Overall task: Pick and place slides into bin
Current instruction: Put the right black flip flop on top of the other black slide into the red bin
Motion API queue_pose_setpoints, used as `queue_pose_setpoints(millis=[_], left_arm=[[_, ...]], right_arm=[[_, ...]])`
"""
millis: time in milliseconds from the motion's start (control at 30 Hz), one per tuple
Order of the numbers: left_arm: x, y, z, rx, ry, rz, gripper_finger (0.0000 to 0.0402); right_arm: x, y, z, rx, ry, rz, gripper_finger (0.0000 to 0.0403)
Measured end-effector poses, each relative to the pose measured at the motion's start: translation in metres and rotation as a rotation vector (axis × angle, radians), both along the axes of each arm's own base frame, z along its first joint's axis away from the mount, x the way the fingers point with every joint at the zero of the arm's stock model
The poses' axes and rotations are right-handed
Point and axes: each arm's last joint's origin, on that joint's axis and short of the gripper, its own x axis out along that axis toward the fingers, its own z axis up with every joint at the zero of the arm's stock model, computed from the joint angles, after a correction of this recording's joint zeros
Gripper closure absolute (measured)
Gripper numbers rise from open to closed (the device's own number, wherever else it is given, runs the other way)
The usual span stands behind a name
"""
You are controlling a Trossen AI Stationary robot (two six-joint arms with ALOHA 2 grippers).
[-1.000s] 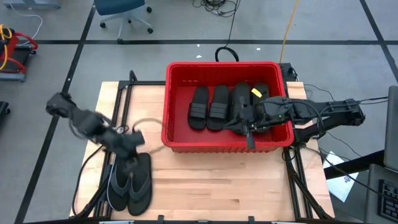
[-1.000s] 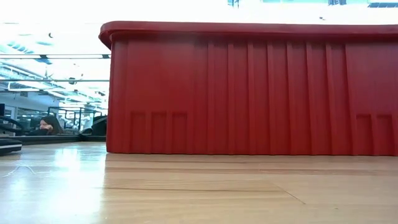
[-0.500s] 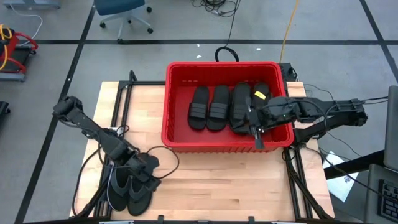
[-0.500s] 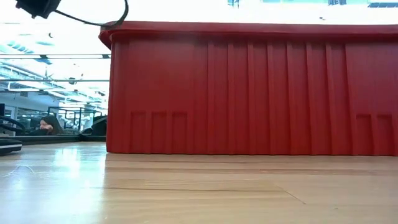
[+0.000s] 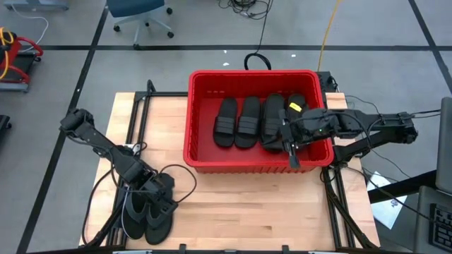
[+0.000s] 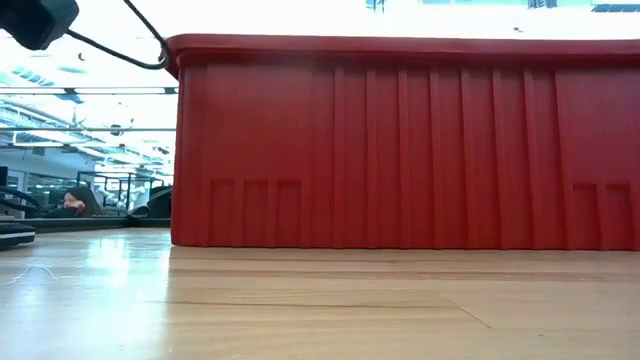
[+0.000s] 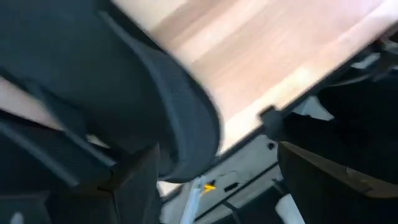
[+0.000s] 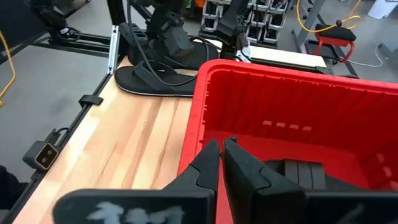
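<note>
Figure: overhead, desk-level and wrist views of one moment. Taking the red bin point(image 5: 201, 120) as my landmark: it sits toward the far edge of the wooden desk point(image 5: 240, 204), and four band-strap slides point(image 5: 248, 120) lie side by side on its floor. I see my right tool point(image 5: 291, 149) over the bin's near right part, beside the rightmost of those slides; in its wrist view its two fingers point(image 8: 208, 169) are pressed together with nothing between them. The thong-strap pair point(image 5: 147, 212) lies on the desk near the near left corner, well apart from the bin. My left tool point(image 5: 159, 195) is low over that pair, its fingers spread apart; I cannot tell whether they touch the rubber. Its wrist view shows a dark sole point(image 7: 180, 112) close against the lens. From desk height, the bin's ribbed wall point(image 6: 400, 150) and a piece of the left arm point(image 6: 35, 20) appear.
</note>
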Motion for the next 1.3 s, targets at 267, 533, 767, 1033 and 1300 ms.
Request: queue_pose_setpoints(millis=[267, 533, 767, 1033, 1300], left_arm=[[-0.009, -0.008, -0.001, 0.041, -0.017, -0.065, 0.0080], [-0.017, -0.019, -0.012, 0.052, -0.124, -0.211, 0.0080], [-0.027, -0.023, -0.038, 0.002, -0.133, -0.224, 0.0080], [-0.034, -0.023, -0.062, -0.030, -0.182, -0.239, 0.0081], [-0.034, -0.022, -0.063, -0.006, -0.204, -0.247, 0.0232]], right_arm=[[0.001, -0.005, 0.000, 0.000, -0.004, -0.027, 0.0396], [0.001, -0.008, 0.001, 0.004, -0.013, -0.042, 0.0395], [0.001, -0.008, 0.001, 0.004, -0.013, -0.043, 0.0401], [0.001, -0.010, 0.001, -0.020, -0.015, -0.090, 0.0401], [0.001, -0.010, 0.001, 0.017, -0.011, -0.106, 0.0402]])
